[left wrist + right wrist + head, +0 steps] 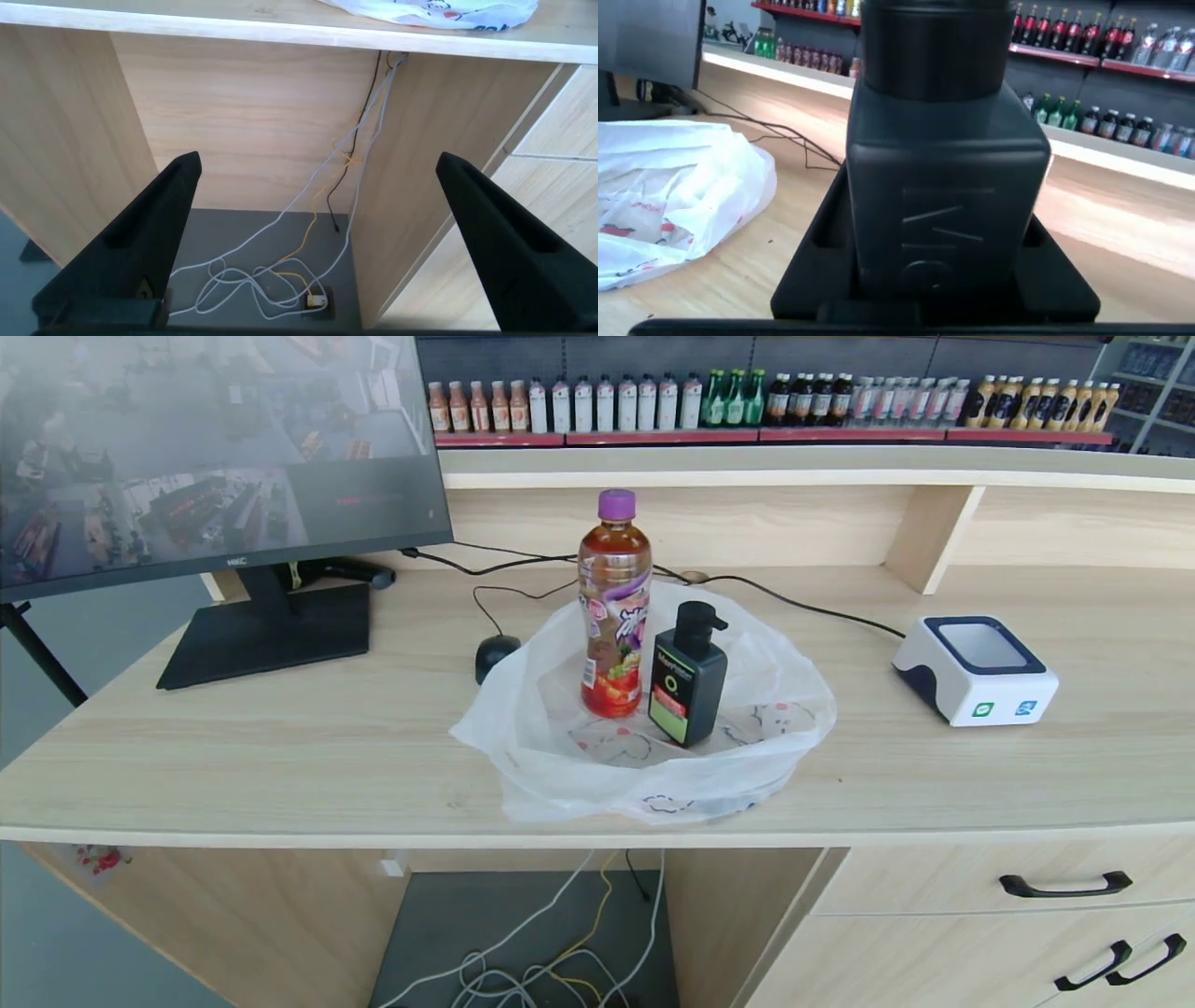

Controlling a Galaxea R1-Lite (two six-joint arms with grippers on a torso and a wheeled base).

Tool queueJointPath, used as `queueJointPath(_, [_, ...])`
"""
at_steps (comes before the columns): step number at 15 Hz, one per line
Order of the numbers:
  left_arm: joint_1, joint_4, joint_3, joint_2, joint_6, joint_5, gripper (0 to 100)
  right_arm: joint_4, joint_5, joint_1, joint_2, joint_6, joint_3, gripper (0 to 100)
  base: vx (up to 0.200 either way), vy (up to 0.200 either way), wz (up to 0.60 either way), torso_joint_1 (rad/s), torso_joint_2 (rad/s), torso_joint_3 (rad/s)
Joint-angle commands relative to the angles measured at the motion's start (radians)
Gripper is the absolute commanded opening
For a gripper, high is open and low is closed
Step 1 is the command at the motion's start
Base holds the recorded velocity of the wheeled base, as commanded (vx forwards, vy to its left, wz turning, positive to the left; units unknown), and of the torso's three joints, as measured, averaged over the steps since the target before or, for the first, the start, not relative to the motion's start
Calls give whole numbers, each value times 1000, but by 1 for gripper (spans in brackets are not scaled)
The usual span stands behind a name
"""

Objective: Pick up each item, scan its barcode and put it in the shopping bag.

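Observation:
A tea bottle with a purple cap and a black pump bottle stand upright inside the open white shopping bag in the middle of the counter. The white and blue barcode scanner sits to the bag's right. My left gripper hangs open and holds nothing, below the counter's front edge, facing the knee space. My right gripper is at counter height to the right of the shopping bag, shut on a dark grey boxy container with a round dark top.
A monitor on a black stand and a mouse occupy the counter's left. Cables lie on the floor under the counter; drawers are at lower right. A raised ledge and shelves of bottles run behind.

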Motion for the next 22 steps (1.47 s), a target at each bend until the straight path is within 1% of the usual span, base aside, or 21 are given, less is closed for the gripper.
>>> queueJointPath(1, [0, 0, 0, 0, -1, 0, 100, 5, 90, 1, 171, -75, -185, 0, 0, 0, 0, 0, 0, 0])
queueJointPath(3, [0, 0, 0, 0, -1, 0, 100, 5, 111, 1, 283, -77, -332, 0, 0, 0, 0, 0, 0, 0])
queueJointPath(4, [0, 0, 0, 0, -1, 0, 100, 8, 156, 1, 334, -77, -392, 0, 0, 0, 0, 0, 0, 0])
queueJointPath(6, [0, 0, 0, 0, -1, 0, 100, 30, 234, 5, 378, -83, -444, 0, 0, 0, 0, 0, 0, 0])
queueJointPath(10, [0, 0, 0, 0, -1, 0, 100, 88, 328, -2, 371, -163, -452, 0, 0, 0, 0, 0, 0, 0])
queueJointPath(13, [0, 0, 0, 0, -1, 0, 100, 143, 348, -42, 357, -223, -456, 0, 0, 0, 0, 0, 0, 0])
queueJointPath(14, [0, 0, 0, 0, -1, 0, 100, 158, 358, -61, 360, -239, -476, 0, 0, 0, 0, 0, 0, 0])
queueJointPath(15, [0, 0, 0, 0, -1, 0, 100, 160, 360, -97, 369, -266, -539, 0, 0, 0, 0, 0, 0, 0])
queueJointPath(17, [0, 0, 0, 0, -1, 0, 100, 171, 366, -108, 417, -304, -659, 0, 0, 0, 0, 0, 0, 0])
queueJointPath(19, [0, 0, 0, 0, -1, 0, 100, 172, 386, -96, 466, -328, -709, 0, 0, 0, 0, 0, 0, 0])
queueJointPath(20, [0, 0, 0, 0, -1, 0, 100, 172, 394, -99, 478, -355, -712, 0, 0, 0, 0, 0, 0, 0])
queueJointPath(22, [0, 0, 0, 0, -1, 0, 100, 174, 441, -100, 489, -397, -712, 0, 0, 0, 0, 0, 0, 0])
